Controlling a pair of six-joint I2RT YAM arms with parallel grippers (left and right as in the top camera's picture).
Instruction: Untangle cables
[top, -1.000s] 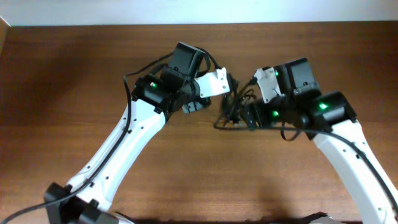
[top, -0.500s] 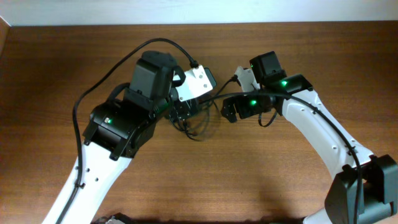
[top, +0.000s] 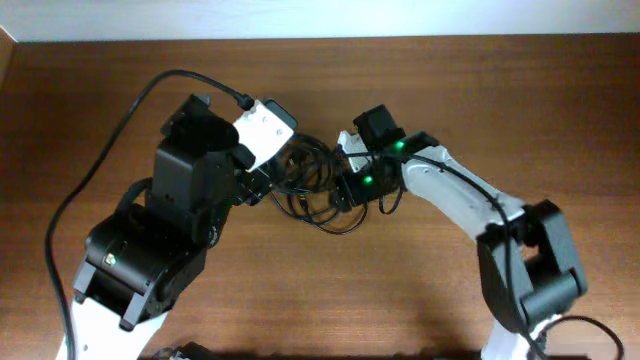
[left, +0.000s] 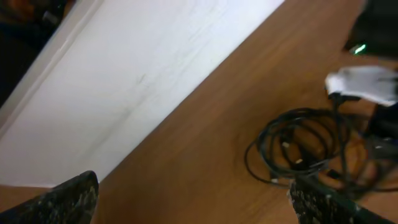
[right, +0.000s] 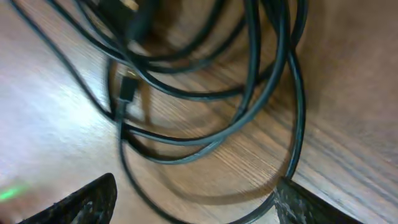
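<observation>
The thin black cables (top: 312, 195) are lying in a loose tangle of overlapping loops on the brown wooden table (top: 520, 90). In the overhead view they are sitting just left of centre, between the two arms. The left gripper (left: 193, 202) is hanging over the table with its jaws spread wide. In the left wrist view its dark, speckled fingertips (left: 68, 199) are sitting in the bottom corners of the frame with only bare wood between them. The cable bundle is lying ahead at the right of that frame, apart from the fingers. A blurred white part of the right arm (left: 367, 84) is showing just above the bundle at the upper right, and a plain white surface (left: 143, 74) beyond the table edge is filling the upper left. The right gripper (right: 193, 199) is also standing open, close over the tangle. In the right wrist view its own fingertips (right: 87, 199) are showing at the bottom left and bottom right. Several strands are curving across the upper and middle frame, and one loop is sweeping down into the gap between the fingers, unpinched; whether it is touching either finger cannot be told. A small plug end (right: 127, 90) is lying on the wood left of centre.
</observation>
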